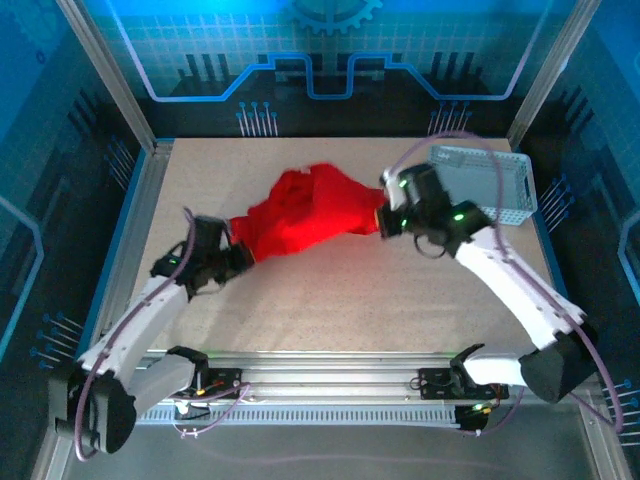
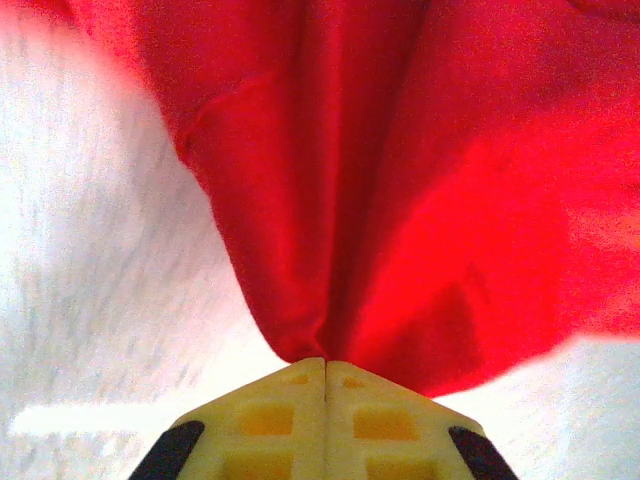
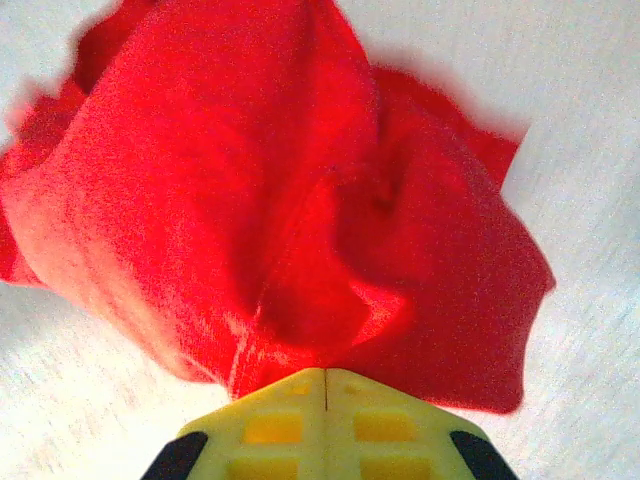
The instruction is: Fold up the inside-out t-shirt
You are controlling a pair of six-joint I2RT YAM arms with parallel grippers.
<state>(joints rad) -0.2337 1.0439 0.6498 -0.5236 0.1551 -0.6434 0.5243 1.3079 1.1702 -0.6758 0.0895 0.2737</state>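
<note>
The inside-out t-shirt (image 1: 308, 212) is a bright red bunch of cloth stretched between my two grippers over the table's middle. My left gripper (image 1: 240, 256) is shut on its lower-left end; in the left wrist view the yellow fingers (image 2: 290, 420) press together with red cloth (image 2: 400, 200) fanning out from their tips (image 2: 326, 362). My right gripper (image 1: 382, 212) is shut on the shirt's right end; in the right wrist view the cloth (image 3: 270, 200) hangs in folds from the closed tips (image 3: 327, 372).
A white mesh basket (image 1: 480, 183) stands at the back right, just behind the right arm. The speckled tabletop (image 1: 340, 300) lies bare in front of the shirt. Aluminium frame rails (image 1: 330, 365) run along the near edge.
</note>
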